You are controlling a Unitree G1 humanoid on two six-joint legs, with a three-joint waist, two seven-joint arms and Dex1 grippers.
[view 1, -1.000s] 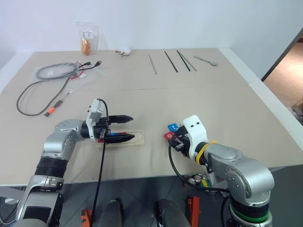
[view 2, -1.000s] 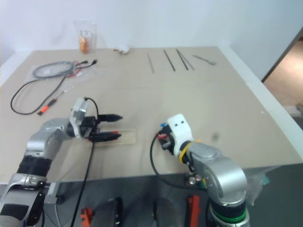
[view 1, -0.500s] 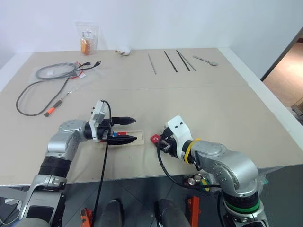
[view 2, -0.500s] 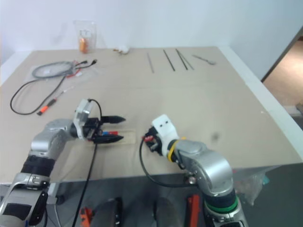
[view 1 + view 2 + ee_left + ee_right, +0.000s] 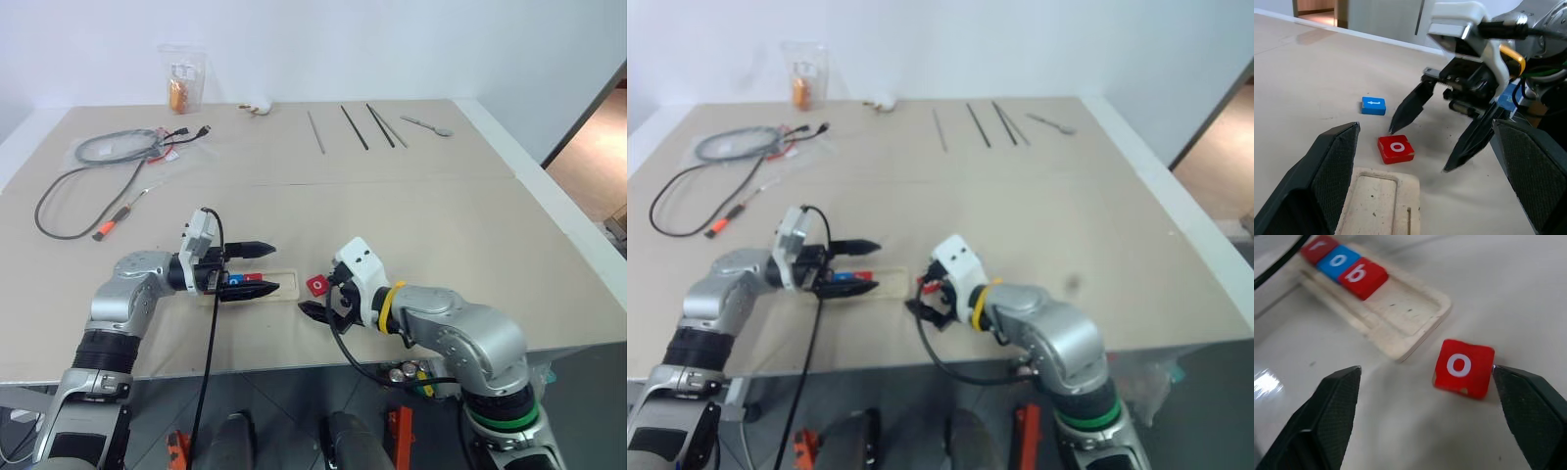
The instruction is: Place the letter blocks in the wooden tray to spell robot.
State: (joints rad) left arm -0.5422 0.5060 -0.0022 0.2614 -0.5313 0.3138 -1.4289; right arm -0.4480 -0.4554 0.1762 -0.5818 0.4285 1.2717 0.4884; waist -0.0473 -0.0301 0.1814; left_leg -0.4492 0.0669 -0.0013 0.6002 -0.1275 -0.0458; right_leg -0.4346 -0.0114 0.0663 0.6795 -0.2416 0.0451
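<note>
The wooden tray (image 5: 1400, 318) lies on the table and holds a red r tile (image 5: 1317, 247), a blue o tile (image 5: 1342, 262) and a red b tile (image 5: 1362, 276) in a row; its other end is bare. A red o tile (image 5: 1464, 368) lies flat on the table just past that bare end. My right gripper (image 5: 319, 298) is open, its fingers straddling this tile without holding it. A blue t tile (image 5: 1374, 105) lies a little beyond. My left gripper (image 5: 269, 268) hovers open over the tray (image 5: 286, 290), pointing towards the right gripper and hiding part of the tray.
Coiled cables (image 5: 98, 147) and an orange-handled tool (image 5: 110, 227) lie at the far left. A plastic bag (image 5: 181, 78), several thin rods (image 5: 343, 127) and a spoon (image 5: 427, 124) sit along the back. The table's front edge runs just below both grippers.
My right gripper carried the red o tile leftwards towards the tray's end, then opened and let it go onto the table. The left gripper stayed over the tray.
</note>
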